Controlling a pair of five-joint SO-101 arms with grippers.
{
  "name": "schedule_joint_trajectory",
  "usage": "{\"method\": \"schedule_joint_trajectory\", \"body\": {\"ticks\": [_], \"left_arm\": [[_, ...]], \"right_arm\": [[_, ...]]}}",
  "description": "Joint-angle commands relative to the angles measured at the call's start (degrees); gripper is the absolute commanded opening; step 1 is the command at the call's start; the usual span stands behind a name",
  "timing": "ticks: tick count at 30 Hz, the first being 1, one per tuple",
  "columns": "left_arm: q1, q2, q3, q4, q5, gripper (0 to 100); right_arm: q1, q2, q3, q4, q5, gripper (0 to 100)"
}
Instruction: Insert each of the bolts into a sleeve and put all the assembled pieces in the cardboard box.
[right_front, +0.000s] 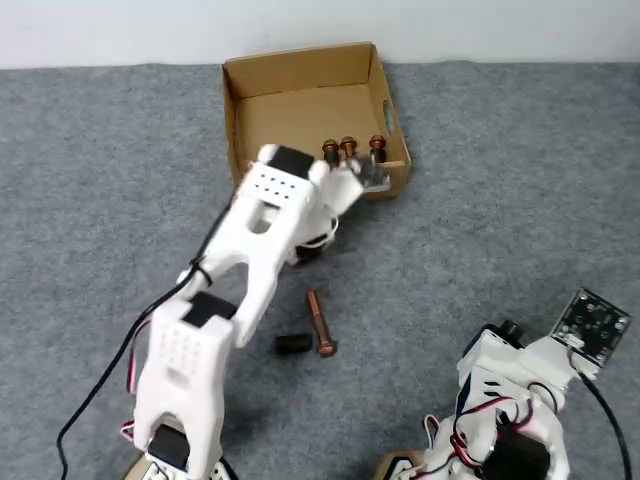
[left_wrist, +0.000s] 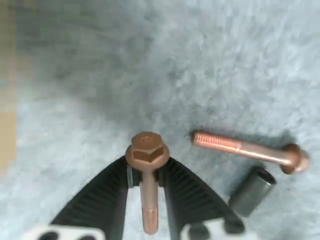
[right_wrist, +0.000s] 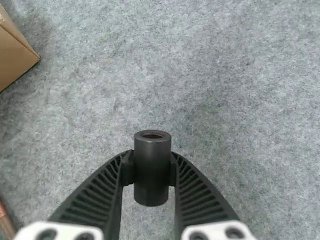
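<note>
My left gripper (left_wrist: 147, 169) is shut on a copper bolt (left_wrist: 146, 150), which it holds by the shank just under the hex head, above the grey carpet. Beside it on the carpet lie a loose copper bolt (left_wrist: 247, 150) (right_front: 318, 322) and a loose black sleeve (left_wrist: 252, 191) (right_front: 293, 344). A black sleeve (right_wrist: 152, 167) stands upright in my right gripper (right_wrist: 151, 160), which is shut on it with the bore facing the camera. The cardboard box (right_front: 300, 75) sits at the back of the table. Three assembled pieces (right_front: 348, 148) stand along its near wall.
The white left arm (right_front: 250, 250) stretches from the front left toward the box's near wall. The right arm (right_front: 520, 400) is folded at the front right. A corner of the box (right_wrist: 15, 50) shows in the right wrist view. Grey carpet covers the table.
</note>
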Motion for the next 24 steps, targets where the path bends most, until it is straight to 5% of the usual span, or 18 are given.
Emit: {"method": "schedule_joint_trajectory", "body": {"ticks": [1, 10, 14, 18, 24], "left_arm": [[1.7, -13.0, 0.4, 1.2, 1.5, 0], [7.1, -38.7, 22.3, -1.0, 15.0, 0], [7.9, -47.0, 30.4, -1.4, 15.8, 0], [7.6, -54.5, 38.5, -7.6, 17.0, 0], [7.4, -68.3, 51.6, -21.0, 28.7, 0]], "right_arm": [[0.3, -0.8, -0.8, -1.2, 0.4, 0.8], [-2.6, -4.4, -0.9, -1.1, 0.5, 0.8], [-5.3, -4.5, -1.0, -1.1, 0.5, 0.8], [-8.5, -4.5, -1.8, -0.8, 0.5, 0.8], [-16.3, -4.5, -1.9, -0.9, 0.5, 0.8]]}}
